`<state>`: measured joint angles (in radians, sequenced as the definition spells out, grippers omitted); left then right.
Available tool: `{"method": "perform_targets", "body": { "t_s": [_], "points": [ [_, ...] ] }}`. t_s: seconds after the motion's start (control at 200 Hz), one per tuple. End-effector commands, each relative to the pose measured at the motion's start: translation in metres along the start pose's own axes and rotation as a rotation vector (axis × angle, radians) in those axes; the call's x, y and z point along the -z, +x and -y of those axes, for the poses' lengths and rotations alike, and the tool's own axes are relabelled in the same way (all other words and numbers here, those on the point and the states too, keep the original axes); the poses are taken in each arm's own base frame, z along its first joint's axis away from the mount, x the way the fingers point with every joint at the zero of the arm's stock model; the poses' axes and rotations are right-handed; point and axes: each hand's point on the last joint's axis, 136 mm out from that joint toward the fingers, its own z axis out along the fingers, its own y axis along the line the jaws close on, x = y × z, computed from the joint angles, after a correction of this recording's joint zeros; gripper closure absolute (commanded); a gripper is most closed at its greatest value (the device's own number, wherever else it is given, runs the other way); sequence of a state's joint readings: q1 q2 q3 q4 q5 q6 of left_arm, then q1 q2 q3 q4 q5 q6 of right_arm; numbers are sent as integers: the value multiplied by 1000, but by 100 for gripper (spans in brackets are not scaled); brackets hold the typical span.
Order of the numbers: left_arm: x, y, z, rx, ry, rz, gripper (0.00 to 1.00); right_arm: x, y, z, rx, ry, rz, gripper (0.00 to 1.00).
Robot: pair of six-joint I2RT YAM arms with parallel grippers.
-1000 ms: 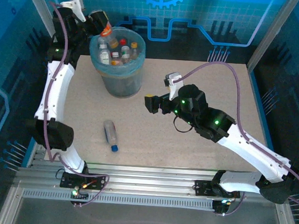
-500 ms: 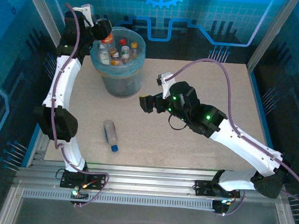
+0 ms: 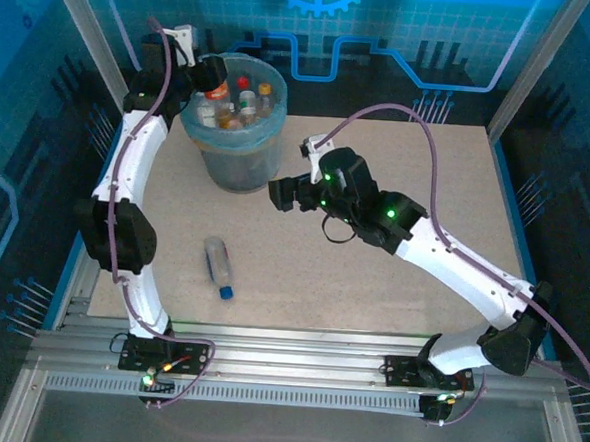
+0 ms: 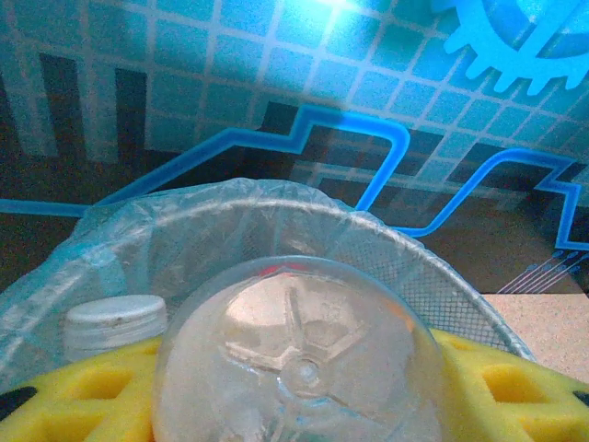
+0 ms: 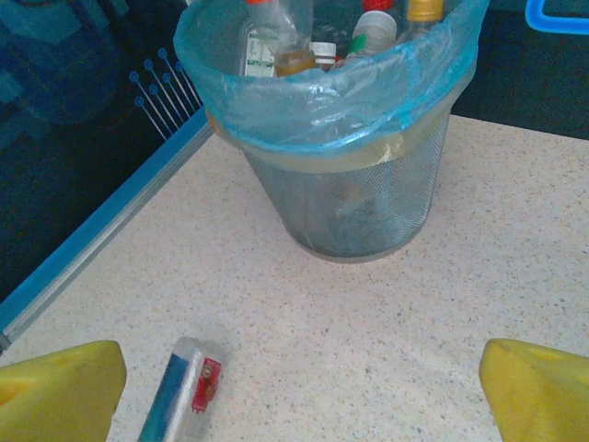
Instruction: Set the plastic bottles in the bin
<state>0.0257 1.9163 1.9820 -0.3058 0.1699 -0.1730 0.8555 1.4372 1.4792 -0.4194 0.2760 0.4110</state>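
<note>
Speckled beige table (image 3: 391, 287) | blue-lined mesh bin (image 3: 240, 166) far left; crowded with bottles (image 3: 244, 100) | left gripper (image 3: 213, 78) clamped on clear bottle (image 4: 294, 368) over rim; poised to drop | right gripper (image 3: 281, 194) wide, empty; aimed toward blue-capped bottle (image 3: 218, 263) lying near-left

A robot lab test cell: aluminium rails (image 3: 296, 366) at 6 o'clock carry two arms (image 3: 453, 266), and blue circuit-and-gear panels (image 3: 407, 28) wall the speckled table (image 3: 301, 282) at 12 o'clock
</note>
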Motion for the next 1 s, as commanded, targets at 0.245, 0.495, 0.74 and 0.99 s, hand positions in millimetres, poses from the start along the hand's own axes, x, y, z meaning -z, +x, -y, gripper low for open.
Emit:
{"method": "perform_targets", "body": {
  "t_s": [0.245, 0.495, 0.74, 0.99],
  "points": [
    [-25, 30, -4, -77, 20, -40, 42, -17, -4, 0, -71, -24, -40, 1],
    [-27, 19, 2, -49, 40, -39, 16, -21, -6, -2, -70, -29, -48, 1],
    [-34, 3, 3, -35, 31, -16, 26, -22, -5, -1, -73, -32, -56, 1],
    [-44, -3, 6, -22, 19, -28, 37, -19, -4, 3, -67, -21, -60, 1]
  ]
}}
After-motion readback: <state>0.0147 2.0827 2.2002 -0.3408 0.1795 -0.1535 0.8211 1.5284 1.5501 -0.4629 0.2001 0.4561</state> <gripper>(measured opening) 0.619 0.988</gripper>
